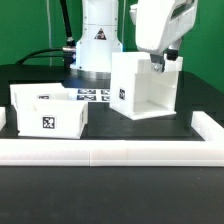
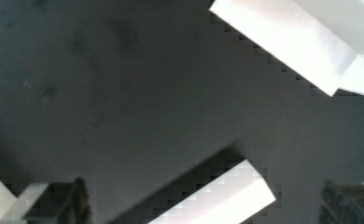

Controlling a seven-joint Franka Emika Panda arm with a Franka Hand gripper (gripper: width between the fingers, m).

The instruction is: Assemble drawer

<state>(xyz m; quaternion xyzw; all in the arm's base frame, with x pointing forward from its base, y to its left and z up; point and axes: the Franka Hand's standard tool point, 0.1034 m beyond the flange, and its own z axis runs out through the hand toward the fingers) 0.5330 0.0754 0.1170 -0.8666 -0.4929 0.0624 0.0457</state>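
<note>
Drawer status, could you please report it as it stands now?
Gripper open, at the tall box top edge. Tray sits apart, not inserted. No obstruction seen.

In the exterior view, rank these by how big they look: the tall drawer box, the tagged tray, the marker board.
1. Tall drawer box, largest though it sits farther back.
2. Tagged tray, lower but about as wide.
3. Marker board, smallest; only part shows between them.

You see a green wall [image 1: 25,25] behind a black table [image 1: 110,195]. The light on it is soft and even.
</note>
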